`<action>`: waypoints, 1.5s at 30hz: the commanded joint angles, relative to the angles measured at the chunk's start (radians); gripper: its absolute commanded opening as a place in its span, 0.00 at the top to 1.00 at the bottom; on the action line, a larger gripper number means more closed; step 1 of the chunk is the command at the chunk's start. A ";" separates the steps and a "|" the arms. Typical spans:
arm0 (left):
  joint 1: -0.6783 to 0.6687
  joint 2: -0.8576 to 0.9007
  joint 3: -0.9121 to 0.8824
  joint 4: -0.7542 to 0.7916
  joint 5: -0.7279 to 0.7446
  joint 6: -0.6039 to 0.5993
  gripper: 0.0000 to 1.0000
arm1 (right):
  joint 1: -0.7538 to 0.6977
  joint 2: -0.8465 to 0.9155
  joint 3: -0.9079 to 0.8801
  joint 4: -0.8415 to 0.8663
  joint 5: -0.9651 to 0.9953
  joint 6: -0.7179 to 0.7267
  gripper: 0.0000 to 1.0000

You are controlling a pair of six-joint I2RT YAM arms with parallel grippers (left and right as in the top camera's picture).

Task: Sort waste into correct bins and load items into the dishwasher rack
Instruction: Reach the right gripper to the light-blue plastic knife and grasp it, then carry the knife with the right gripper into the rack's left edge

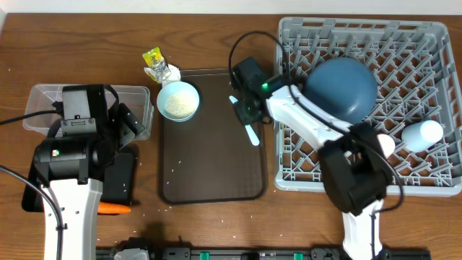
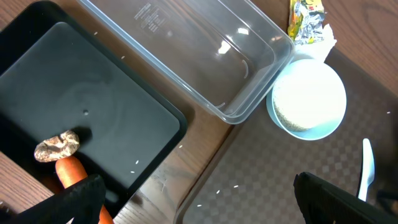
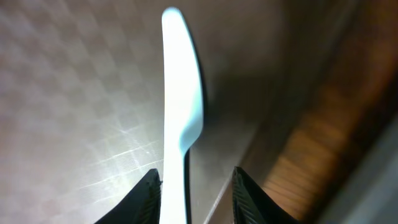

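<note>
Jaws of right gripper (image 3: 196,183) apart, straddling the handle of the pale-blue plastic knife (image 3: 180,93), not clamped. Knife lies flat on the dark brown flat serving tray (image 3: 74,93), at its 3 o'clock edge seen from overhead. Likely light, stiff and slick, so pinch mid-handle. Grey pegged plastic rack (image 1: 419,65) is further toward 3 o'clock. Left gripper (image 2: 208,202) jaws wide apart, empty.

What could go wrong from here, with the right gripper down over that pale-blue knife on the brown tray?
The pale-blue plastic knife lies flat on the dark brown rectangular tray, off-centre between the right gripper's open jaws, close against one finger. Closing may nudge or flip it rather than pinch it. The tray's raised edge runs close beside it, so a finger could catch there.
</note>
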 commanded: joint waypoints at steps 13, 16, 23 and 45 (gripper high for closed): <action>0.005 0.001 0.017 -0.002 -0.019 -0.009 0.02 | 0.037 0.082 0.005 0.002 -0.005 -0.040 0.81; 0.005 0.001 0.017 -0.002 -0.019 -0.009 0.02 | 0.039 0.082 0.007 0.002 -0.005 -0.041 0.85; 0.005 0.001 0.017 -0.002 -0.019 -0.009 0.02 | 0.041 0.080 0.032 -0.011 0.015 -0.045 0.94; 0.005 0.001 0.017 -0.002 -0.019 -0.009 0.02 | -0.105 -0.216 0.147 -0.157 0.045 0.178 0.95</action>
